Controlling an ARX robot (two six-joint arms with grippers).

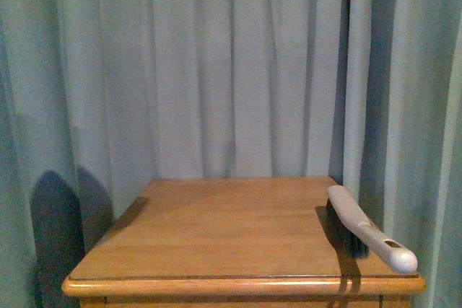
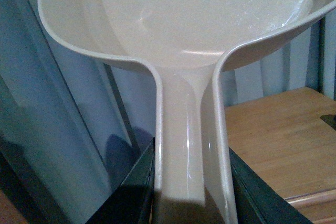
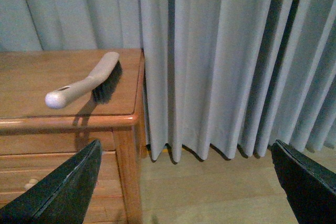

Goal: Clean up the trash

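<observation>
Left hand [image 2: 191, 195] is clenched on the handle of the cream plastic dustpan [image 2: 178, 19]. The right hand [image 3: 186, 153] hangs released beside the wooden tabletop [image 1: 216, 229]. No crumpled white paper ball shows in any view. The grey long-handled brush [image 1: 369, 234] overhangs the front edge, so a glancing reach could knock it off.

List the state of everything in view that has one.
Dustpan: held by its handle in the left gripper, visible pan empty.
Left gripper: shut on the dustpan handle.
Right gripper: open, empty.
Brush: lying bristles down at the right edge of the table, untouched.
Curtain: drawn shut.
</observation>
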